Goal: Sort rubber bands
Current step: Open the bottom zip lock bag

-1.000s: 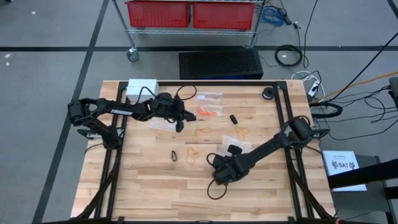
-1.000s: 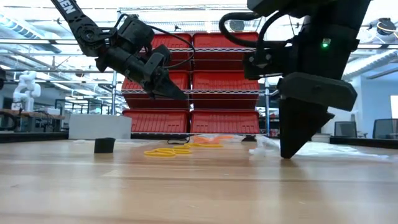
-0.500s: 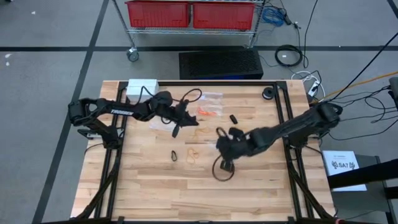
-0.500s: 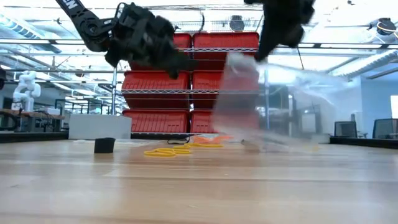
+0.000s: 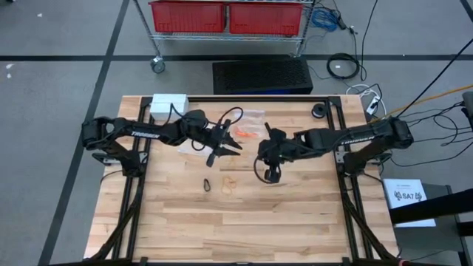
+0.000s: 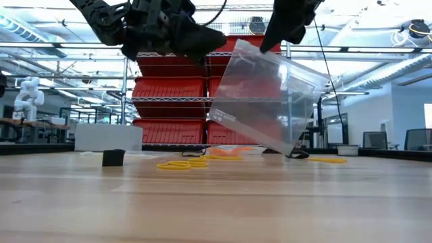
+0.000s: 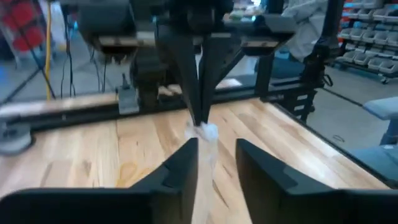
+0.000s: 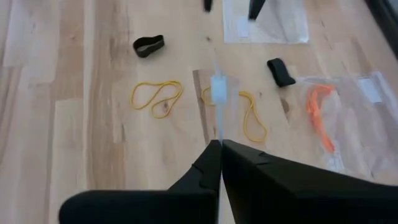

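**Fingers Pinch a Bag Above the Bands**

Fingers of the right gripper (image 5: 264,150) are pressed together on the top edge of a clear plastic zip bag (image 6: 266,101), hanging tilted over the wooden counter (image 5: 295,214). Opposite, the left gripper (image 5: 230,144) has its fingers spread just short of the bag's edge without clamping it.

Thin tan-yellow rubber loops (image 8: 157,96) lie flat below, orange-red ones (image 8: 318,115) inside another clear bag. They look light, limp and stretchy; pinching one strand should lift them. No writing is legible on the bags.

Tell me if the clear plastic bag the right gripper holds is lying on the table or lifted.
Lifted. The clear plastic bag hangs tilted from the shut right gripper, with only its lowest corner near the wooden table.
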You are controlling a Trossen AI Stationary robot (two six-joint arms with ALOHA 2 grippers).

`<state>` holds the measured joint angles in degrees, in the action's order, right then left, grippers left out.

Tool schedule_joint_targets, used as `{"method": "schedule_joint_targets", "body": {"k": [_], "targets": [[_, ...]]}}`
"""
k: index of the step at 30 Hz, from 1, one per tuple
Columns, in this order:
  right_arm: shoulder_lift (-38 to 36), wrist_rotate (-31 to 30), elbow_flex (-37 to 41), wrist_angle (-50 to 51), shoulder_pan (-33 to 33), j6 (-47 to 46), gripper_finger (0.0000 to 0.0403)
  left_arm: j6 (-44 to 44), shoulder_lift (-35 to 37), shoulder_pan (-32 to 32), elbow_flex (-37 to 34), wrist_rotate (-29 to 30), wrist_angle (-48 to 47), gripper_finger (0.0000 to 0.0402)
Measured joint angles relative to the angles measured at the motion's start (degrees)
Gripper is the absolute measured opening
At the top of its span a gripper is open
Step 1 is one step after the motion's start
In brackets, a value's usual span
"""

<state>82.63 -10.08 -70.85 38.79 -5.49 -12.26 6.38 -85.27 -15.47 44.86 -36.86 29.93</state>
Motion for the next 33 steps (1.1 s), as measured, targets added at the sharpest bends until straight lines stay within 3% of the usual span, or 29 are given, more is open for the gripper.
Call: {"method": "schedule_joint_targets", "body": {"k": [10,18,33], "targets": [[0.0,-0.36,0.0,-1.64,1.85,2.33,0.0,0.0,-0.02,1.08,3.28,3.71,-5.45,0.0139],[0.0,-0.36,0.0,-3.22,2.11,3.57,0.0,0.0,-0.39,1.14,4.7,6.88,-8.47,0.0109],[0.0,-0.34,0.0,-4.33,2.97,4.47,0.0,0.47,-0.44,1.25,4.74,6.93,-8.64,0.0045]]}}
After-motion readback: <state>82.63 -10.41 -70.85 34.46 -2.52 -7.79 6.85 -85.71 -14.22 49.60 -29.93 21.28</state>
